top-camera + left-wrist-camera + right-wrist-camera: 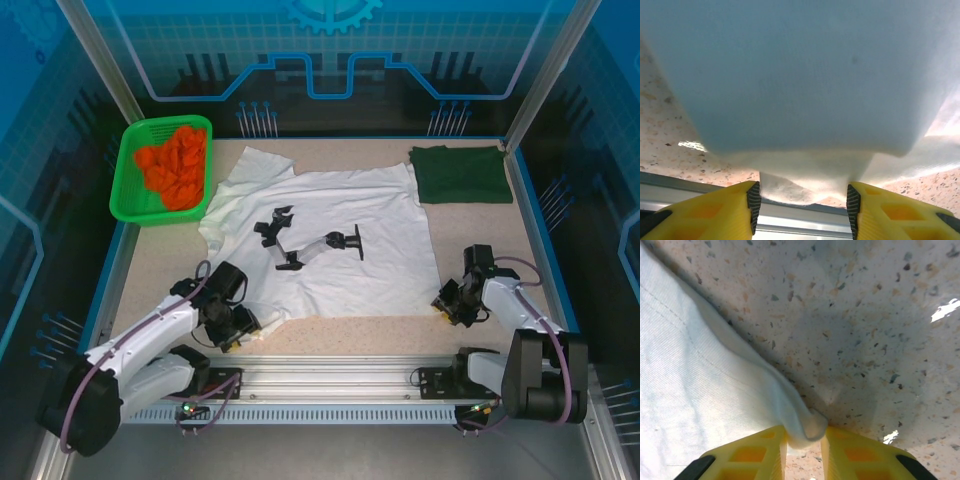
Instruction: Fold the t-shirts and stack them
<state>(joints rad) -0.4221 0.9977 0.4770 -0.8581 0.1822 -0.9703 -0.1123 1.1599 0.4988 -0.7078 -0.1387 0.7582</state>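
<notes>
Hem of the plain white soft-cloth t-shirt [805,75] sits between the open yellow fingers [715,210] of the left gripper [803,192]. The right gripper [804,436] pinches its corner; cloth spreads toward 10 o'clock.

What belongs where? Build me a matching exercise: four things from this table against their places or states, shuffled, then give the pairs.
1. white t-shirt
2. dark green t-shirt
3. mesh basket
4. right end effector

A. folded, far right corner
B. far left corner
C. pinching a white hem corner
D. spread out mid-table

Pairs: 1-D, 2-A, 3-B, 4-C.
</notes>
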